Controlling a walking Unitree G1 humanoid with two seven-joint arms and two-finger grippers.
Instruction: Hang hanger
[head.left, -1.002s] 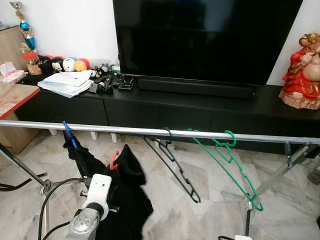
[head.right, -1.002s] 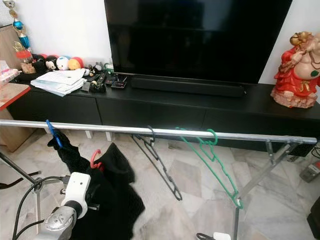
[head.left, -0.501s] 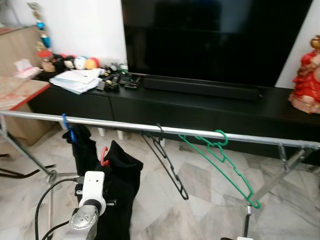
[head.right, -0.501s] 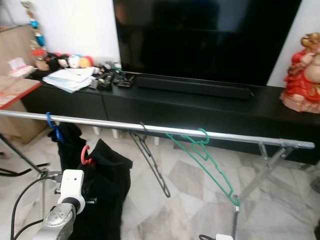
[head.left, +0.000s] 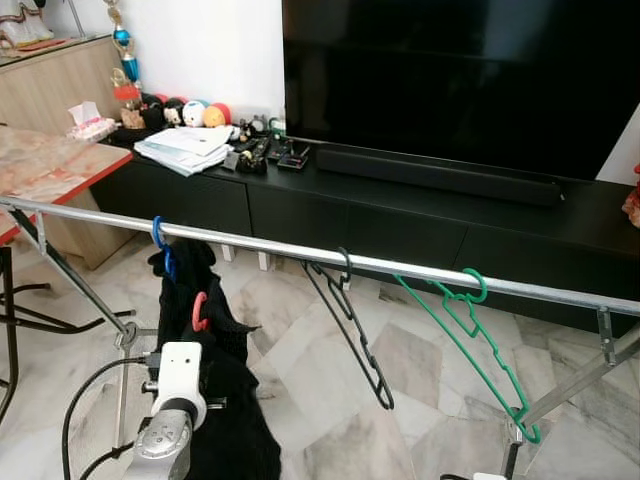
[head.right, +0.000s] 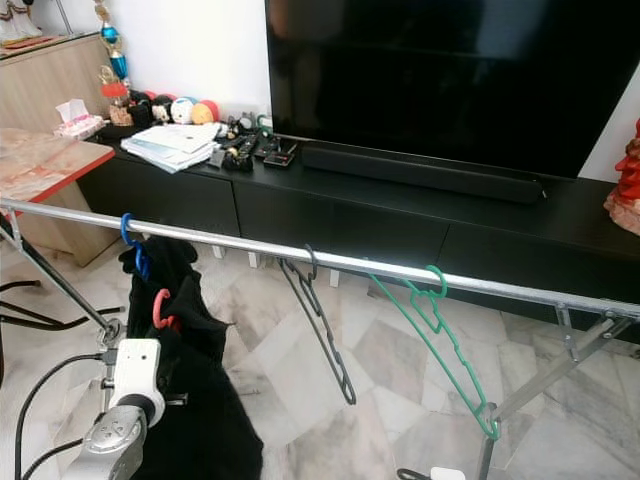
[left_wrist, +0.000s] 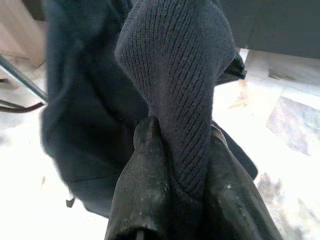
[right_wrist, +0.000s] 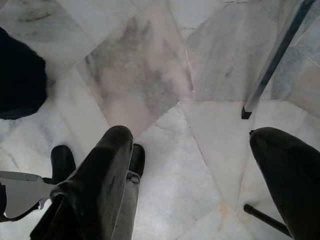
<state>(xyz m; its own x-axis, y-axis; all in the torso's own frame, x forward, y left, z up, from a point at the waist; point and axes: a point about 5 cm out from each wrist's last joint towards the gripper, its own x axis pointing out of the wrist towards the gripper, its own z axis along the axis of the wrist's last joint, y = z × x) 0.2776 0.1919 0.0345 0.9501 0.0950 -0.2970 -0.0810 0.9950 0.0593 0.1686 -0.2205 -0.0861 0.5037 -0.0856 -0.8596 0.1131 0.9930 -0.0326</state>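
The left gripper (left_wrist: 175, 165), raised low at the left below the long silver rail (head.left: 300, 253), pinches a dark knitted garment (left_wrist: 170, 85) on a red plastic hanger (head.left: 199, 311) whose hook points up, short of the rail. The right gripper (right_wrist: 200, 165) hangs spread over the marble floor (right_wrist: 160, 85). A blue hook (head.left: 161, 240), black wire hanger (head.left: 350, 320) and green hanger (head.left: 470, 335) occupy the rail, slanting down rightward

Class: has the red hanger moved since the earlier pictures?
Yes. Measured against the rail, the red hanger has shifted left, closer to the blue hanger.
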